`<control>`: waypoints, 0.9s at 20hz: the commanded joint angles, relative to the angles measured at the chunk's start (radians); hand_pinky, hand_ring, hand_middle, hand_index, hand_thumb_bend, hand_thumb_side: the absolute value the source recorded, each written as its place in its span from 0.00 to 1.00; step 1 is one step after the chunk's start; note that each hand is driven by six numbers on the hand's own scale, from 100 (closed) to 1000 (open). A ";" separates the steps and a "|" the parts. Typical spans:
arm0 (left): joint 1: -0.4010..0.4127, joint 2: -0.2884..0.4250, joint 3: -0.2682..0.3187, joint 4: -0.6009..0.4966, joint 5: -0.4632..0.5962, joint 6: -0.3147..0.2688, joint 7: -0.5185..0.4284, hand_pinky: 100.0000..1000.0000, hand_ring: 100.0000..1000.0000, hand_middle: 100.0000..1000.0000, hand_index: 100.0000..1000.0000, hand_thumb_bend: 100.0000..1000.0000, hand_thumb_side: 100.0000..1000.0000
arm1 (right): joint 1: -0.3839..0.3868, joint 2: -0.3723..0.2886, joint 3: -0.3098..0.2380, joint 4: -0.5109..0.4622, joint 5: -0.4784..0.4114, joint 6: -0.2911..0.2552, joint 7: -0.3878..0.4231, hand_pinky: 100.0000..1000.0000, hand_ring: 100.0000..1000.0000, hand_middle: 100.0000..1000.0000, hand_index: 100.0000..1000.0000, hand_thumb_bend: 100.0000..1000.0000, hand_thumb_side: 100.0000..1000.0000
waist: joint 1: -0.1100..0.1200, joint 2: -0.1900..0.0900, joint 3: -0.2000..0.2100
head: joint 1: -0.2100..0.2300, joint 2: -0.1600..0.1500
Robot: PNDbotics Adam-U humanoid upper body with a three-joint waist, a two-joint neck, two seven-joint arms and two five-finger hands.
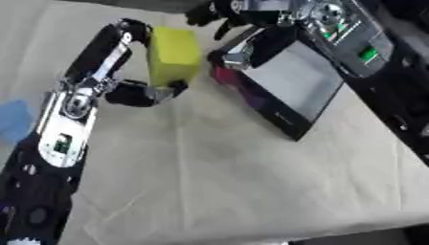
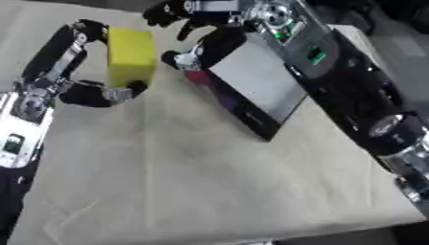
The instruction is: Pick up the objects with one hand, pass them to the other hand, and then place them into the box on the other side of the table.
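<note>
Now, left robot hand (image 1: 126, 62) gripping yellow block (image 1: 174, 55), dark shallow box (image 1: 289, 81) beside

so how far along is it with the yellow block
Done: the left hand has picked up the yellow block, its fingers curled round it above the cloth. In hand: the handover, with the right hand close beside the block, fingers spread and not yet gripping it. Left: the pass itself, then the drop into the dark box on the right, which shows nothing inside.

yellow-green block (image 1: 174, 55), grey-floored box (image 1: 291, 81)
</note>
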 commanded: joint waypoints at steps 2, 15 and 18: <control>-0.019 -0.013 -0.007 -0.032 0.009 0.011 -0.002 0.67 0.49 0.36 0.44 0.00 0.33 | -0.015 -0.013 -0.009 0.001 0.020 0.003 -0.020 0.84 1.00 0.94 1.00 0.12 0.31 | -0.012 0.000 -0.002 | -0.003 0.005; -0.014 -0.019 -0.020 -0.047 0.014 0.018 -0.002 0.67 0.48 0.36 0.44 0.00 0.33 | -0.012 -0.001 -0.001 0.029 0.051 0.005 -0.039 0.86 1.00 0.95 1.00 0.12 0.33 | -0.013 0.003 0.003 | 0.063 -0.012; -0.013 -0.019 -0.019 -0.045 0.009 0.021 0.000 0.67 0.48 0.36 0.44 0.00 0.33 | -0.012 -0.002 -0.001 0.025 0.038 0.004 -0.031 0.86 1.00 0.95 1.00 0.11 0.33 | -0.013 0.004 0.002 | 0.069 -0.017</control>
